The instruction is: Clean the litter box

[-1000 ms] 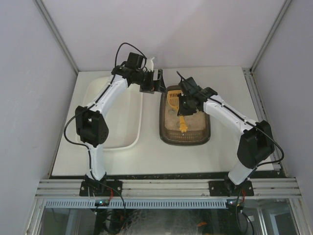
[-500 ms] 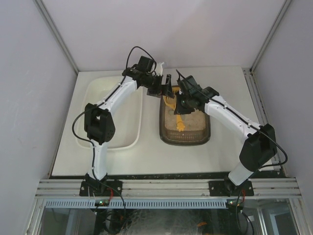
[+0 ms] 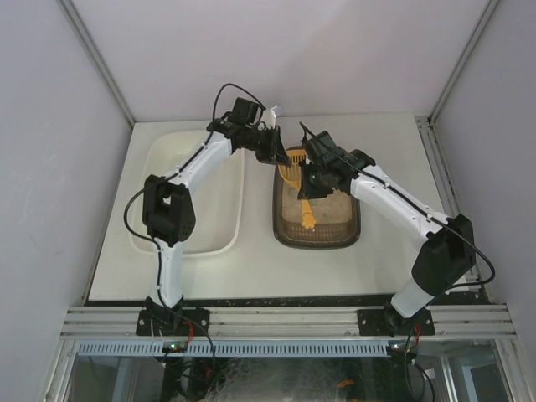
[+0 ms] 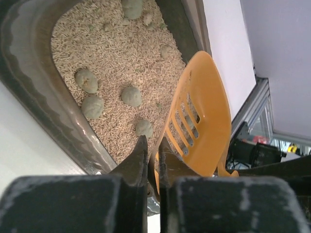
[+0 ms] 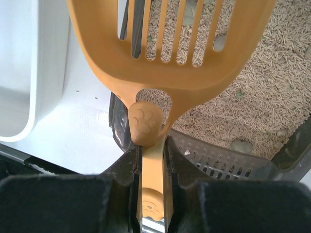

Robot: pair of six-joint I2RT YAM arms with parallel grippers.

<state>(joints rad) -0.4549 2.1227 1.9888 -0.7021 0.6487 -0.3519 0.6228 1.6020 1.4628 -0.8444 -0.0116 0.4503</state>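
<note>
Left claw (image 4: 153, 148) swung over from the tub (image 3: 213, 209) and looked clamped onto the scoop (image 4: 204, 111) rim at the far end of the litter box (image 3: 316, 241), which sat on the table (image 3: 251, 268) running lengthwise away under both arms, right claw (image 5: 151, 145) gripping the handle.

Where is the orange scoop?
In the top view, the orange scoop is over the litter box, right of the white tub, held by the left end effector and right end effector.

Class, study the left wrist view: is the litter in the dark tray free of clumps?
No: several grey-green clumps lie scattered on the litter inside the litter box.
</note>
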